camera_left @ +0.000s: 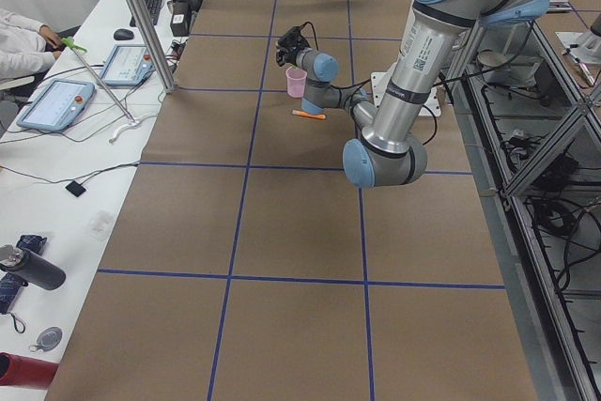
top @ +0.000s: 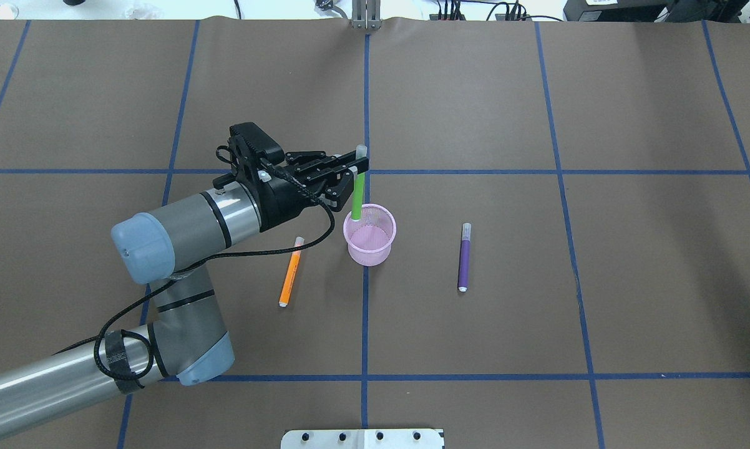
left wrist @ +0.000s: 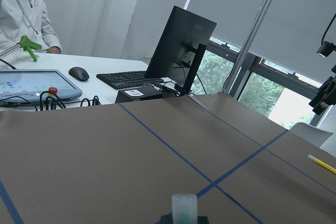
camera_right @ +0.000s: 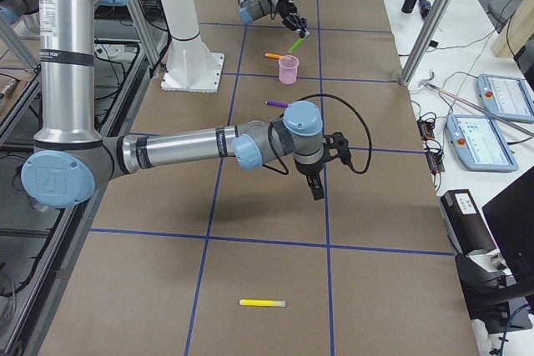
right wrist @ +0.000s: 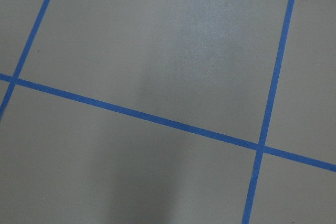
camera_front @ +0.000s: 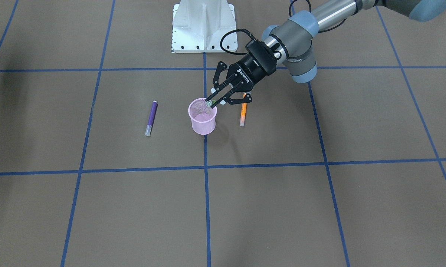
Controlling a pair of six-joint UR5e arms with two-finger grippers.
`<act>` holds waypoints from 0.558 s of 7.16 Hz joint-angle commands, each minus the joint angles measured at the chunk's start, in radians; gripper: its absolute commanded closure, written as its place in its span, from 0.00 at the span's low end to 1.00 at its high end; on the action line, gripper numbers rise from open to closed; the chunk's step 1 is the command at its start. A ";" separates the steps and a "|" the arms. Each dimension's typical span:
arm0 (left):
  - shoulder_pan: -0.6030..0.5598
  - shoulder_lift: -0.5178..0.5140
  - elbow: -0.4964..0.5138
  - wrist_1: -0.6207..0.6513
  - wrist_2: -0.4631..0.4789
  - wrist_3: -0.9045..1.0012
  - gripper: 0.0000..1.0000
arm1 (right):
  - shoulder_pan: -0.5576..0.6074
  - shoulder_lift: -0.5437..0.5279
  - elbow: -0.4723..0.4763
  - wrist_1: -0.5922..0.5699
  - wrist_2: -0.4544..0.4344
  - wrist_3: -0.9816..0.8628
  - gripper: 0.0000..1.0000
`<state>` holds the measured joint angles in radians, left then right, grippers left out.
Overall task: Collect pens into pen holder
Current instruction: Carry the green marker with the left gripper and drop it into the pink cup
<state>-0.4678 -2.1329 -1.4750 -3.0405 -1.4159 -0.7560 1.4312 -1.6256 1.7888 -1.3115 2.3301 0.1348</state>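
With left gripper [top: 355,176] pinched on the green pen [top: 357,202], holds it near-upright, lower end at the rim of the pen holder [top: 370,251], midway between the side edges of the counter [top: 537,324]. Seemingly mid-insertion; next calls for letting go.

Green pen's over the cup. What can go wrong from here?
1. The green pen, held by the left gripper, hangs at the pen holder's rim, not its centre: it may catch the rim or fall outside.
2. The orange pen lies close under the cable loop; a low retreat might drag it.
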 commanded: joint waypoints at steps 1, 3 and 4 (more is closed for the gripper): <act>0.033 -0.015 0.031 -0.006 0.020 0.003 0.90 | 0.000 0.003 0.000 0.000 0.000 0.002 0.00; 0.043 -0.038 0.056 -0.008 0.023 0.001 0.31 | 0.000 0.003 0.001 0.000 0.000 0.006 0.00; 0.058 -0.053 0.055 -0.011 0.046 -0.011 0.00 | 0.000 0.003 0.003 0.000 0.002 0.009 0.00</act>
<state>-0.4239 -2.1696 -1.4232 -3.0482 -1.3878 -0.7569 1.4312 -1.6230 1.7900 -1.3116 2.3305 0.1410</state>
